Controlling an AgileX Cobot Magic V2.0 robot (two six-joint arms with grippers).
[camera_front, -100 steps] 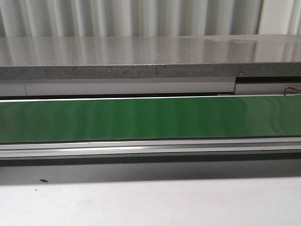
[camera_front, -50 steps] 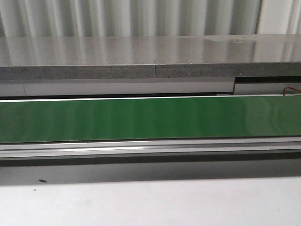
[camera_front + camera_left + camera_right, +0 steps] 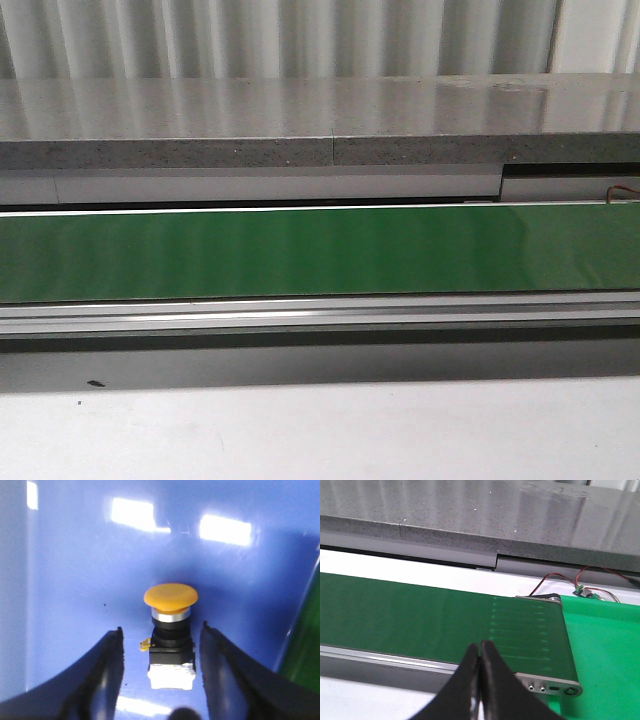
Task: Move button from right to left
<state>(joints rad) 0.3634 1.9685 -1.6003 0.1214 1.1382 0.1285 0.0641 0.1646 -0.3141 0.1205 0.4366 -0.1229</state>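
Note:
In the left wrist view the button (image 3: 171, 635) lies on a glossy blue surface (image 3: 75, 580); it has a round yellow-orange cap, a silver ring, a black body and a pale grey base. My left gripper (image 3: 161, 632) is open, one black finger on each side of the button's body with a gap on both sides. In the right wrist view my right gripper (image 3: 480, 647) is shut with nothing between its fingers, hanging over the near rail of the green conveyor belt (image 3: 420, 620). Neither gripper nor the button shows in the front view.
The green conveyor belt (image 3: 320, 250) runs across the front view, with a metal rail (image 3: 320, 315) in front and a grey stone ledge (image 3: 300, 120) behind. The belt's end roller (image 3: 547, 600), red wires (image 3: 560, 577) and a bright green mat (image 3: 605, 645) lie in the right wrist view.

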